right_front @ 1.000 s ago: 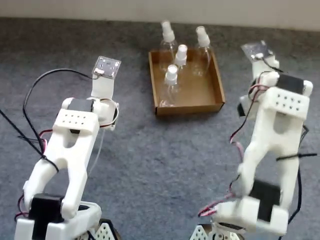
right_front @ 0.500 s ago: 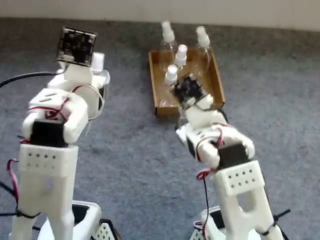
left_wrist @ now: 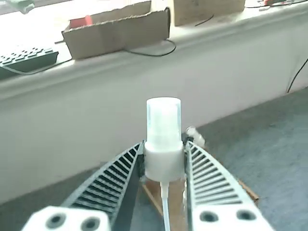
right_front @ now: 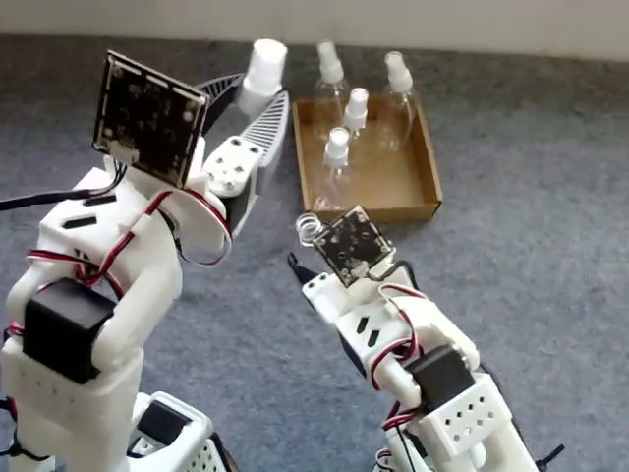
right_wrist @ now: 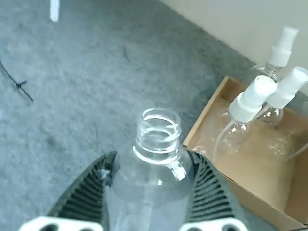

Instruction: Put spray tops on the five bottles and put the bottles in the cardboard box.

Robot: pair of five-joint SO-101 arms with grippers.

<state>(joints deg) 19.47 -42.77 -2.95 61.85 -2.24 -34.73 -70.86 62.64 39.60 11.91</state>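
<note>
while the left gripper (left_wrist: 163, 153) holds a spray top (left_wrist: 163, 126) aloft, the right gripper (right_wrist: 151, 161) clamps an uncapped bottle (right_wrist: 155, 131)

the left gripper's ribbed fingers (left_wrist: 118, 178) are pinched narrow on the white collar of the spray top, whose thin dip tube (left_wrist: 166, 207) hangs down between them. in the high view it sits raised just beside the far left corner of the cardboard box (right_front: 429, 169). the right gripper is closed around the clear body of the uncapped bottle, threaded neck bare and pointing up, low over the grey carpet (right_front: 531, 285) near the box's front wall. four capped bottles (right_front: 338, 159) stand upright inside the box.
</note>
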